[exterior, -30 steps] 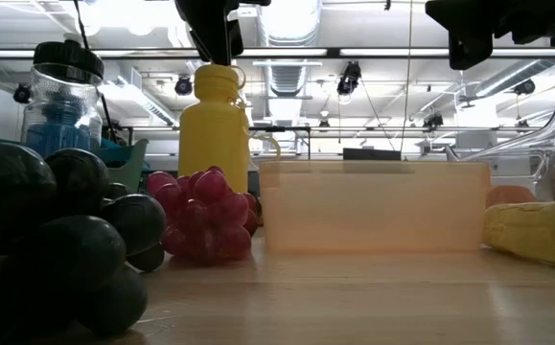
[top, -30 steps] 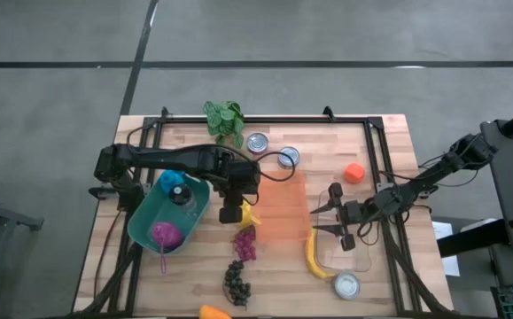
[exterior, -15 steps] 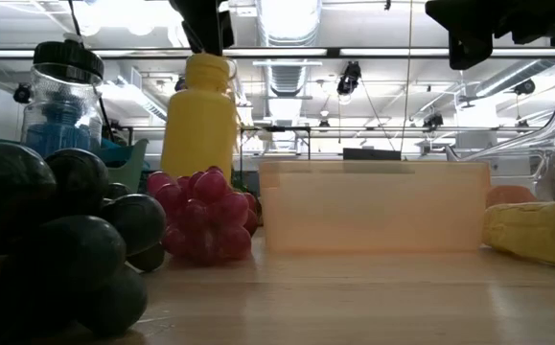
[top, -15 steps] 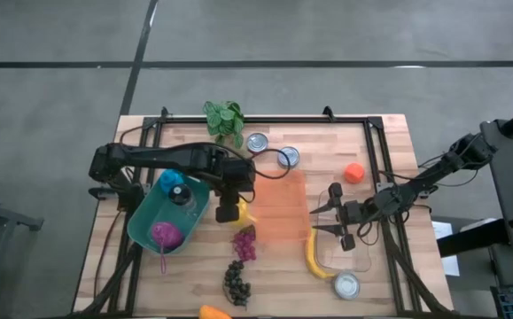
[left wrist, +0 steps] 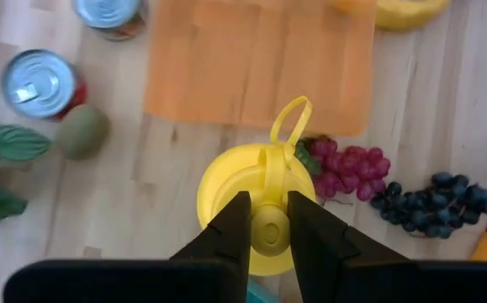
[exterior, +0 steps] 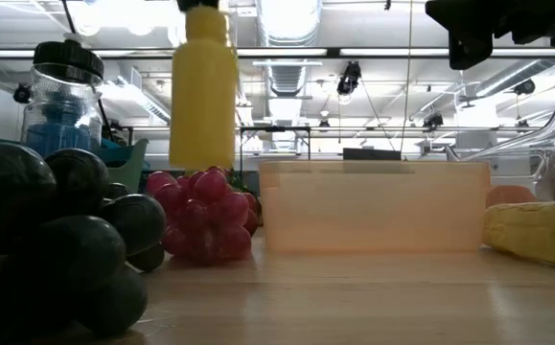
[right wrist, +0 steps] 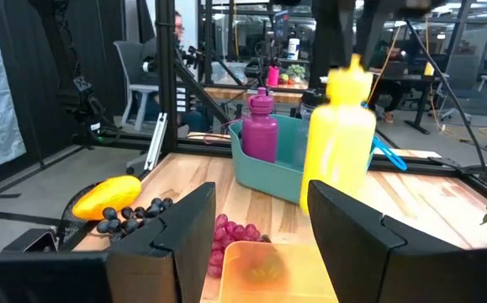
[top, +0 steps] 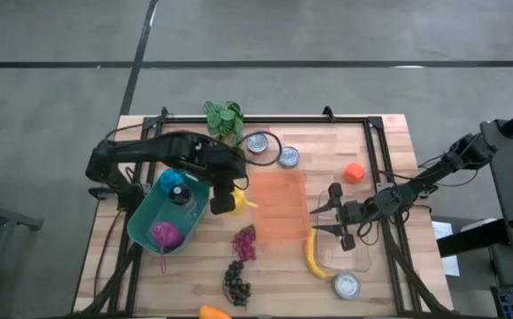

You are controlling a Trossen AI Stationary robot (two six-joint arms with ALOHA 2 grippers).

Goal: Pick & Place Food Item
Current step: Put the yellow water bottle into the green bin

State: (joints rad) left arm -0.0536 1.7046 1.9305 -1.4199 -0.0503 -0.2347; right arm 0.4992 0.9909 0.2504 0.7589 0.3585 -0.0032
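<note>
Low view: dark grapes nearest, red grapes behind. Above them hung yellow bottle, left gripper pinching its cap, beside teal bin. Right gripper spread, idle. Narrow cap grip might slip, dropping it.

Bright, even overhead light; ceiling lamps glare in low view. Dark grapes up close blurred. Shadows on worktop soft.

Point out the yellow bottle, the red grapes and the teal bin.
yellow bottle [exterior: 203,101], low view, middle of its body
red grapes [top: 244,244], high view, centre of the bunch
teal bin [top: 143,229], high view, bare inner wall
</note>
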